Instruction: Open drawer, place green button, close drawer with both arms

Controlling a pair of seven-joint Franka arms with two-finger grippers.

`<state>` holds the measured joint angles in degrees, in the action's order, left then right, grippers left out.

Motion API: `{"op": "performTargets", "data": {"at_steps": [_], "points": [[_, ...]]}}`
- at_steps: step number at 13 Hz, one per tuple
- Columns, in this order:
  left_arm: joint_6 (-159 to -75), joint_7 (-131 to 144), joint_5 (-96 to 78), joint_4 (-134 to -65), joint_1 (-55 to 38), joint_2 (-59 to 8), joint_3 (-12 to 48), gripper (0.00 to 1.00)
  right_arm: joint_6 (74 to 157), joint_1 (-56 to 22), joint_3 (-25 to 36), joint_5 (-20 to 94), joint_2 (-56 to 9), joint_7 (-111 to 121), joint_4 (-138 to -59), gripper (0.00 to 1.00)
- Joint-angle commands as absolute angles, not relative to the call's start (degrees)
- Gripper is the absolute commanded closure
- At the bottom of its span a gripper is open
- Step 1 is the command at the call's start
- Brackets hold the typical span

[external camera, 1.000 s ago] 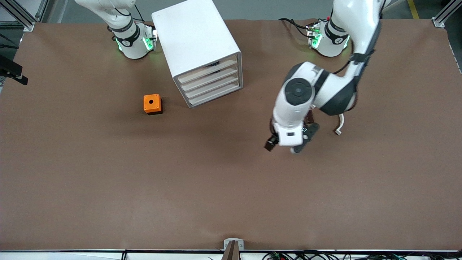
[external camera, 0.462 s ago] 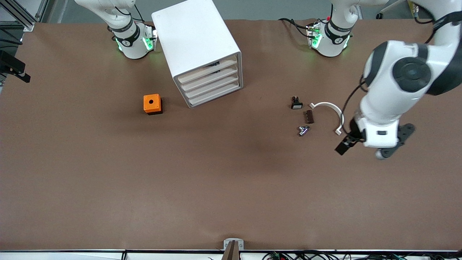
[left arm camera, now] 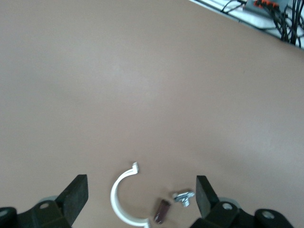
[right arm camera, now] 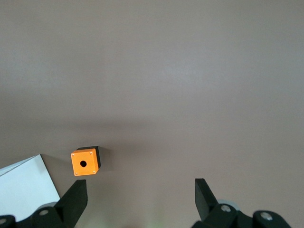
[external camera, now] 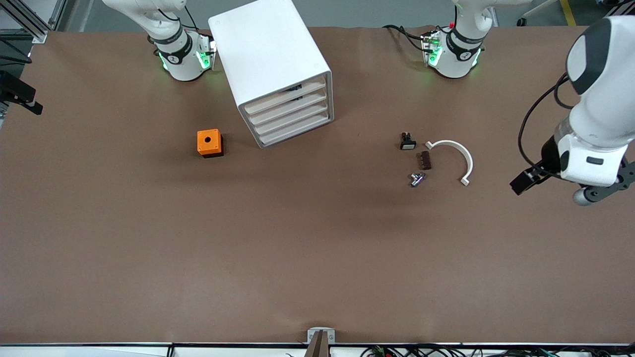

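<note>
The white cabinet [external camera: 270, 54] stands near the right arm's base, and its four drawer fronts [external camera: 290, 115] are all shut. No green-capped button shows in any view. My left gripper [left arm camera: 140, 197] is open and empty, up in the air over bare table at the left arm's end; its hand [external camera: 588, 171] shows in the front view. The right gripper [right arm camera: 140, 199] is open and empty, high over the table near the cabinet's corner [right arm camera: 26, 185]; it shows at the left edge of the front view.
An orange cube with a hole [external camera: 209, 143] sits beside the cabinet, toward the right arm's end. A black part with a white cap [external camera: 408, 142], a brown piece [external camera: 423, 160], a metal piece [external camera: 416, 179] and a white curved clip [external camera: 454, 156] lie toward the left arm's end.
My left arm has swung from over the small parts toward the left arm's end of the table, uncovering them. The right arm's base has not moved.
</note>
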<state>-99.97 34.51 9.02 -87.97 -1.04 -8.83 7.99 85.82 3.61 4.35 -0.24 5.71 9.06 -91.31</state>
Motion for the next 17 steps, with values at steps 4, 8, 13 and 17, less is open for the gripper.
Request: {"op": "performTargets", "data": {"at_steps": [4,8,13,17], "points": [[-94.14,17.36,4.85,-88.5,3.85,-3.34,8.61,0.0,84.9,2.73,4.57,-0.62,7.12,7.03,-92.2,0.0],[-92.47,10.72,2.2,-89.38,6.94,-0.54,8.61,0.0,84.55,2.72,4.48,-0.53,7.03,7.03,-92.2,0.0],[-91.58,9.68,2.11,-88.94,7.65,0.44,8.53,0.0,84.64,1.94,4.48,-0.53,7.03,7.03,-92.11,0.0],[-91.49,8.52,2.11,-94.37,3.8,6.31,7.65,0.0,84.64,1.06,4.48,-0.53,7.03,7.03,-92.02,0.0]]}}
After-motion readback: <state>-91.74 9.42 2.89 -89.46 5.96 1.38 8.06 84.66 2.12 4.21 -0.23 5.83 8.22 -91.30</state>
